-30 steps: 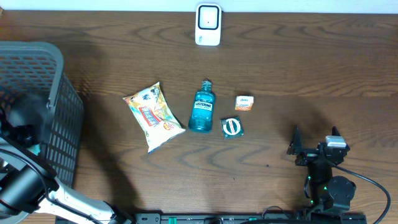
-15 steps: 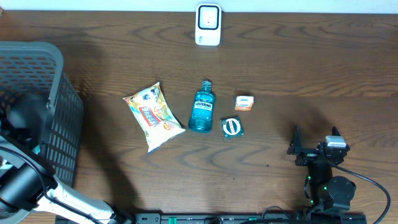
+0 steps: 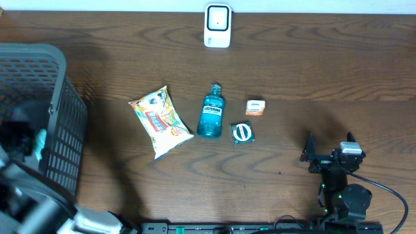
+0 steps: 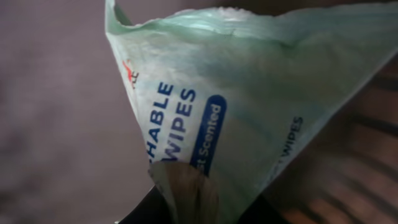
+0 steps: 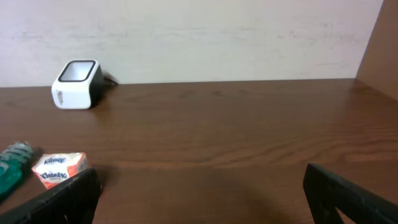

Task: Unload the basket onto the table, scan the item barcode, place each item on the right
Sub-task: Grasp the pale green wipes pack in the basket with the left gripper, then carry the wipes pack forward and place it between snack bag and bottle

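Pale green film fills the left wrist view: a wipes pack (image 4: 249,112) printed "WIPES" and "Scented", with the rest of the lettering cut off. Its crumpled lower corner is pinched between the dark fingers of the left gripper (image 4: 199,208), which show only as slivers at 6 o'clock.

Overhead, the left arm is blurred above the grey basket (image 3: 65,130) at 9 o'clock, and a teal patch there is all that shows of the pack. The scanner (image 3: 218,26) stands at 12 o'clock. The right gripper (image 3: 328,156) sits at 4 o'clock, jaws spread wide, holding nothing. A snack bag (image 3: 160,120), mouthwash bottle (image 3: 210,112) and tissue packet (image 3: 255,108) lie near centre. The square item (image 3: 242,132) beside the bottle is too small to identify.
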Available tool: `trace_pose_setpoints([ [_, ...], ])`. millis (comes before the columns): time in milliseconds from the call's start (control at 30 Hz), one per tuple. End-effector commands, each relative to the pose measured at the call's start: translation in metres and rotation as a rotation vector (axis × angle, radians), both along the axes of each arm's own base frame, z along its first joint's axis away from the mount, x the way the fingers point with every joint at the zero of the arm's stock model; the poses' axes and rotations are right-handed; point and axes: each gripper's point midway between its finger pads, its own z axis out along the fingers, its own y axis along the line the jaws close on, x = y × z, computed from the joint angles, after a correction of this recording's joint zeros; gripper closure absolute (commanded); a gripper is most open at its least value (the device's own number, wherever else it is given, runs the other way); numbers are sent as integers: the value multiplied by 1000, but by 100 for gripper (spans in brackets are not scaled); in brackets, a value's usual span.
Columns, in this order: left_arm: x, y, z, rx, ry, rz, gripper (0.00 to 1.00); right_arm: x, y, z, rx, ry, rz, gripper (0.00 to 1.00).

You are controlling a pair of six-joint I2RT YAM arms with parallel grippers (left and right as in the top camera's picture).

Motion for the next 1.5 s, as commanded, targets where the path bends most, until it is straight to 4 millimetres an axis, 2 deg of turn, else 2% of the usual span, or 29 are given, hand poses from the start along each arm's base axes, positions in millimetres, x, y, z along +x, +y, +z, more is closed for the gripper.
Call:
trace_pose_setpoints([
  [0,34,-36,104,84,-362,-138,80,0,0,0,7,0,-1,1],
  [67,38,-63,163,193,-514,-207,79,0,0,0,7,0,-1,1],
  [167,35,-106,225,321,-671,-291,79,0,0,0,7,0,-1,1],
  [267,30,-168,278,409,-839,-447,78,0,0,0,7,0,-1,1],
  [367,22,-231,306,418,-962,-619,78,0,0,0,7,0,-1,1],
  [467,18,-276,308,406,-990,-763,78,0,0,0,7,0,-1,1],
  [567,19,-325,291,358,-974,-940,78,0,0,0,7,0,-1,1],
  [633,25,-351,270,331,-922,-1018,78,0,0,0,7,0,-1,1],
  [767,45,-394,206,347,-726,-1140,77,0,0,0,7,0,-1,1],
  [833,55,-409,171,388,-607,-1182,76,0,0,0,7,0,-1,1],
  [933,74,-418,123,482,-430,-1201,76,0,0,0,7,0,-1,1],
  [1100,101,-415,53,569,-208,-1158,76,0,0,0,7,0,-1,1],
  [1300,114,-423,-19,557,-51,-1187,75,0,0,0,7,0,-1,1],
  [1367,113,-422,-34,543,-16,-1168,73,0,0,0,7,0,-1,1],
  [1400,113,-422,-38,541,-6,-1165,68,0,0,0,7,0,-1,1],
  [1467,112,-422,-42,539,4,-1163,43,0,0,0,7,0,-1,1],
])
